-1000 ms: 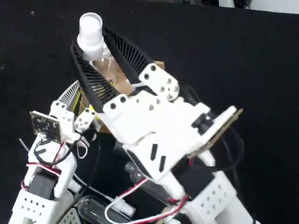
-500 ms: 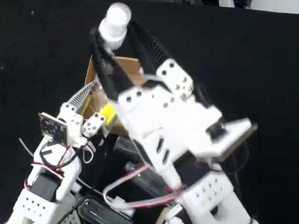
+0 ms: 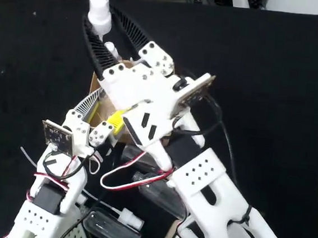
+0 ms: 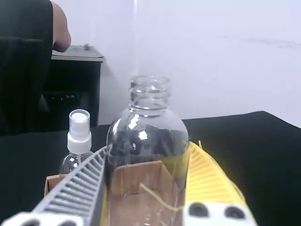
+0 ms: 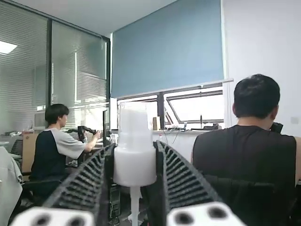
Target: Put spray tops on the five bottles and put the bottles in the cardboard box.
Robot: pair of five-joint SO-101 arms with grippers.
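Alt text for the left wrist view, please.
The left gripper clamps an upright, uncapped clear bottle at the cardboard box. Farther off stands a second bottle with a white spray top on.

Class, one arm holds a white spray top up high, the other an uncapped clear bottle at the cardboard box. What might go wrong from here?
1. The white plastic spray top in the right gripper trails a thin dip tube; it may miss the narrow neck of the clear plastic bottle and bend.
2. Pressing down may twist that bottle in the left gripper and knock the capped bottle beside it in the brown cardboard box.
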